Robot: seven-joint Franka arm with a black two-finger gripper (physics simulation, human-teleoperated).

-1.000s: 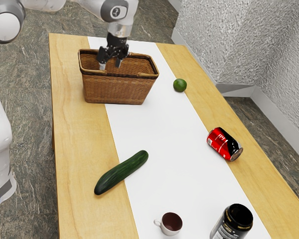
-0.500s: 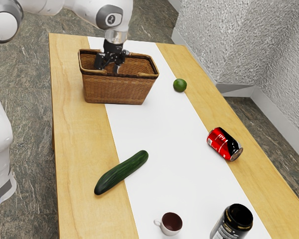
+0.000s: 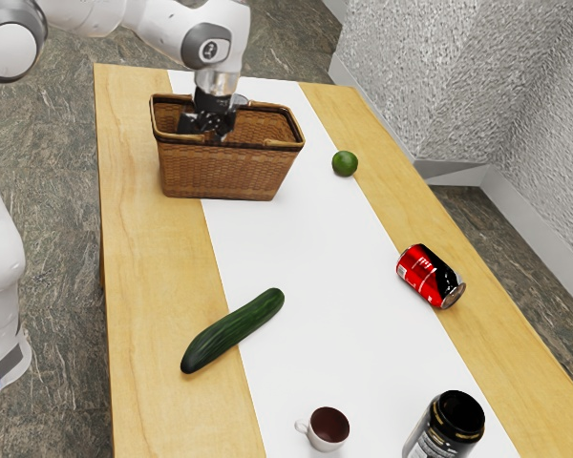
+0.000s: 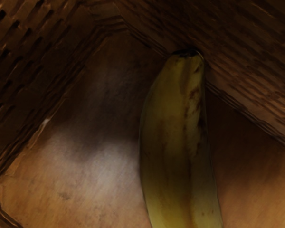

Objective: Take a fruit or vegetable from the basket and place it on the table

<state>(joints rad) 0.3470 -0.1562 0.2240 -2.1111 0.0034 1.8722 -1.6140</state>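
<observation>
While basket walls (image 4: 249, 66) crowd one end, the banana (image 4: 175, 142) has room alongside.

Home-like room: grey stone floor (image 3: 53, 191), rough pale wall (image 3: 449, 76), wooden table (image 3: 153, 277), cup (image 3: 328, 430).

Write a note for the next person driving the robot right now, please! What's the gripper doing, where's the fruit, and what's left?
Gripper: down inside the basket; can't tell if it is open or shut.
Banana: lying in the basket, below the hand.
Cucumber and lime: out on the table.
Done: the reach into the basket. The banana is not out yet.
Left: get a firm grip on the banana, lift it clear of the rim, and put it on the table.
</observation>
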